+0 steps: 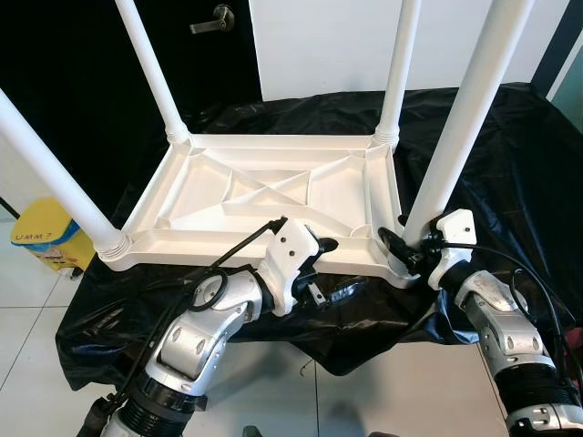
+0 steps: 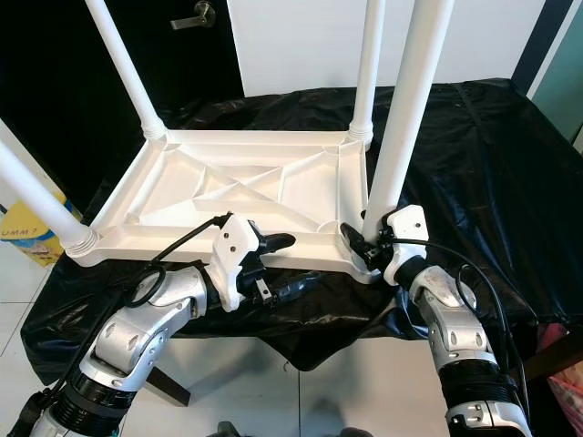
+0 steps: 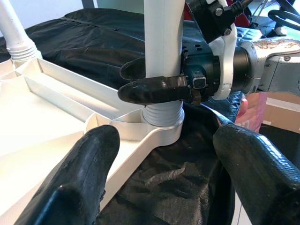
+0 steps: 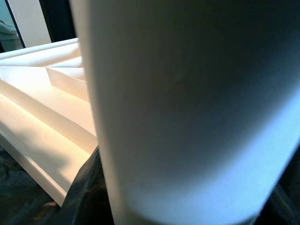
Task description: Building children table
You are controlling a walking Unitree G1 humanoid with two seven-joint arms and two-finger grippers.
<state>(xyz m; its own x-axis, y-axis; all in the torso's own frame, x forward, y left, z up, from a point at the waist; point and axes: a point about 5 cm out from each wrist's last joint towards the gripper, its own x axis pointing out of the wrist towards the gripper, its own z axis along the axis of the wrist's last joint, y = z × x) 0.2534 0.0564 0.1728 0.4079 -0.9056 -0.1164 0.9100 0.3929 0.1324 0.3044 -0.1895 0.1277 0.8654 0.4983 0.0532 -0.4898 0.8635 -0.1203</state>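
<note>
Fourth leg going in, lower right of frame
Right gripper clamps the white plastic table leg at its socket; left gripper open; upturned white ribbed tabletop carries all four.

- A surface draped in a crinkled black plastic sheet carries everything; the sheet hangs over its near edge above pale floor tiles.
- A white children's table top lies upside down on the sheet, ribbed underside up.
- Four white legs rise from its corners, at roughly 10, 1, 4 and 8 o'clock.
</note>
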